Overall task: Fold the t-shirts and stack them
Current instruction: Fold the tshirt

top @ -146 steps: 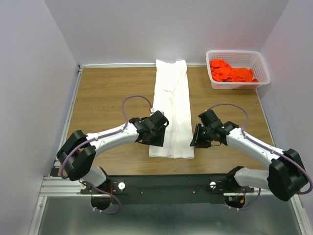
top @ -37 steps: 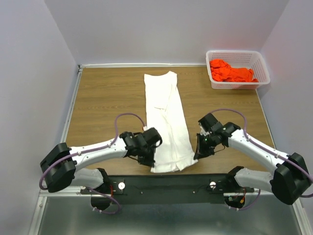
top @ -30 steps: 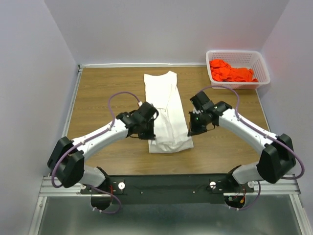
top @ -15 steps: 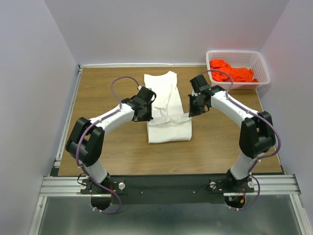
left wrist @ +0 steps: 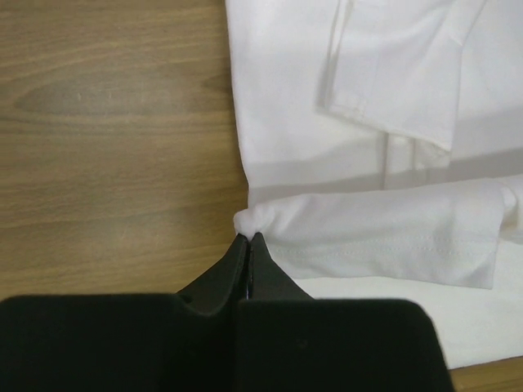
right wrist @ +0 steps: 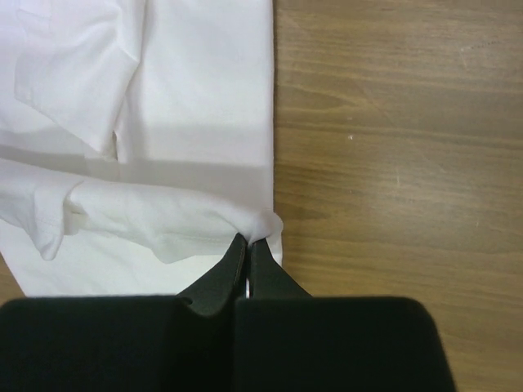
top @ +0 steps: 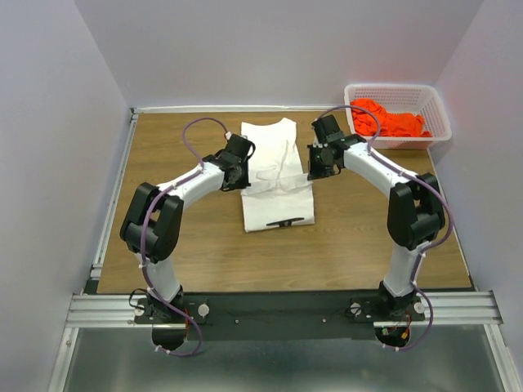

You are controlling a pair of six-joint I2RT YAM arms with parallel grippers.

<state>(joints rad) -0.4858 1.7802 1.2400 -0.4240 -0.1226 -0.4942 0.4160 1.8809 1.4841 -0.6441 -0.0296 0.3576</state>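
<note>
Table [top: 180, 237] first, wood-grain, with the white t-shirt [top: 274, 208] lying mid-table, its near end doubled over itself. At the far right corner sits the lattice basket [top: 441, 122], the orange-red t-shirt [top: 396, 124] bunched inside. Now the left end effector [left wrist: 248, 241] is pinched tight on the shirt's left hem corner, and the right end effector [right wrist: 248, 241] is clamped on the right corner.

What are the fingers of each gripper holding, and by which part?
Both hold the white t-shirt: the left gripper by the left corner of its folded-over hem, the right gripper by the right corner.
</note>
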